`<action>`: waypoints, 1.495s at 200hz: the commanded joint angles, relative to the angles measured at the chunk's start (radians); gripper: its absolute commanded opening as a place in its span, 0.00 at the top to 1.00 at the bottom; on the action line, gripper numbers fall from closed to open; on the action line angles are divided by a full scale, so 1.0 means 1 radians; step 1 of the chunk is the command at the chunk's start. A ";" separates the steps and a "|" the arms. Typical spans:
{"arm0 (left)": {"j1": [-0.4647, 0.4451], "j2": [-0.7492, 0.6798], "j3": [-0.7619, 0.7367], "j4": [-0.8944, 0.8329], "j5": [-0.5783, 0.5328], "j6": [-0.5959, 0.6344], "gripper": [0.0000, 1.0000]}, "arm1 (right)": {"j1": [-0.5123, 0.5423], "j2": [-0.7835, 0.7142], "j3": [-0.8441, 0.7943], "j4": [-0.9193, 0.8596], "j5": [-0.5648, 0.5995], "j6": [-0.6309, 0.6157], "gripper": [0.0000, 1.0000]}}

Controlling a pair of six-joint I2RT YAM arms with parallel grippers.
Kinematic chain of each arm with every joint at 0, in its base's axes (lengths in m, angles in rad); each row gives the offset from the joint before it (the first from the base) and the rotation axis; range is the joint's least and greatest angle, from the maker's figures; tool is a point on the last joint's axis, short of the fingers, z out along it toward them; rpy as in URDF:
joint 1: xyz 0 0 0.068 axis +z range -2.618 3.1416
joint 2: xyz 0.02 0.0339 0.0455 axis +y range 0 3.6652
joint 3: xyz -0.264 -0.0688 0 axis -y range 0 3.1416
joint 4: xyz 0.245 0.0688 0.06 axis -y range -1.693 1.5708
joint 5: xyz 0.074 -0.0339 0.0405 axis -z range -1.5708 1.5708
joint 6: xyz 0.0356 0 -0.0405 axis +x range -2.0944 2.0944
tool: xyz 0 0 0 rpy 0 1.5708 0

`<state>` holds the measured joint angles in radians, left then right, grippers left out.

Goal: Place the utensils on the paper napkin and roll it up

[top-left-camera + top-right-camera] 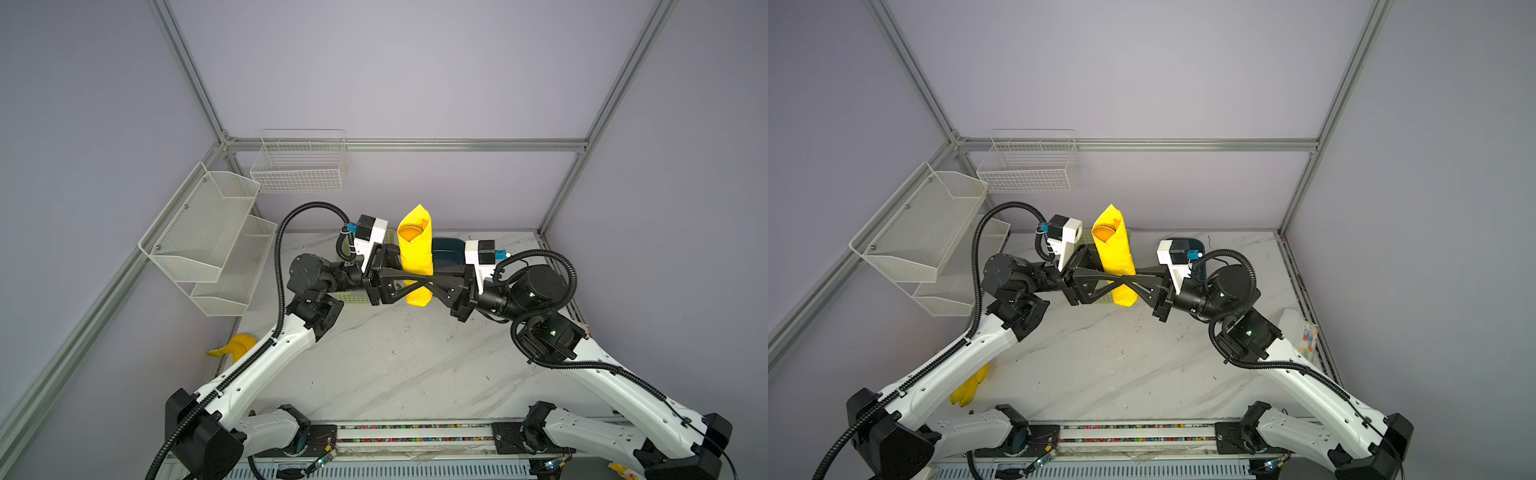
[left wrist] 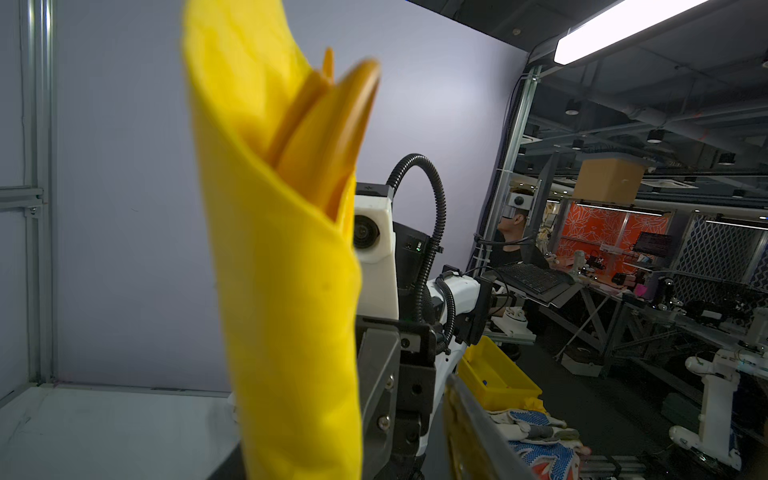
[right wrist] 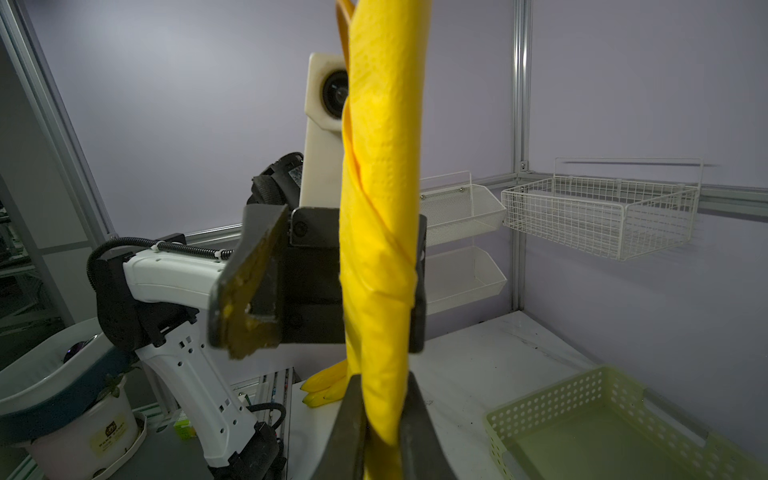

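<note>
The paper napkin point(image 1: 415, 253) point(image 1: 1115, 257) is rolled into a yellow tube and stands upright in the air over the back of the table. The orange-tan utensils point(image 1: 409, 235) point(image 1: 1104, 232) point(image 2: 328, 133) poke out of its open top; the round spoon bowl shows best. My right gripper point(image 1: 424, 275) point(image 1: 1128, 275) point(image 3: 382, 424) is shut on the roll's lower part point(image 3: 382, 208). From the opposite side my left gripper point(image 1: 422, 272) point(image 1: 1126, 275) point(image 2: 353, 457) reaches around the roll point(image 2: 286, 291). It is open: one of its fingers point(image 3: 245, 286) stands clear of the paper, the other is behind it.
A pale green basket point(image 3: 602, 419) point(image 1: 353, 298) lies on the marble table point(image 1: 395, 365) under the grippers. A yellow banana toy point(image 1: 232, 347) point(image 1: 969, 388) lies at the left edge. White mesh shelves point(image 1: 208, 232) and a wire basket point(image 1: 299, 166) hang on the walls. A dark tub point(image 1: 446, 253) sits behind the right wrist.
</note>
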<state>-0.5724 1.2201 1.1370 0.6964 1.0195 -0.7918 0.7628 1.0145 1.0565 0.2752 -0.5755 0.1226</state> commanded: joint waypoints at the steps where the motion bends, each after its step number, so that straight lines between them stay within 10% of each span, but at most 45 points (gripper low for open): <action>1: -0.006 -0.048 0.055 -0.001 0.018 0.021 0.49 | 0.000 -0.027 0.017 0.012 0.041 -0.026 1.00; 172: -0.006 -0.138 0.094 -0.388 -0.044 0.309 0.54 | 0.000 -0.035 0.025 0.010 0.032 -0.025 1.00; 299: -0.006 -0.156 0.095 -0.391 -0.081 0.332 0.83 | 0.000 -0.028 0.025 -0.013 0.023 -0.030 1.00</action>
<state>-0.5716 1.0943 1.1370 0.2844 0.9112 -0.4751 0.7689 0.9932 1.0565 0.2462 -0.5735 0.1101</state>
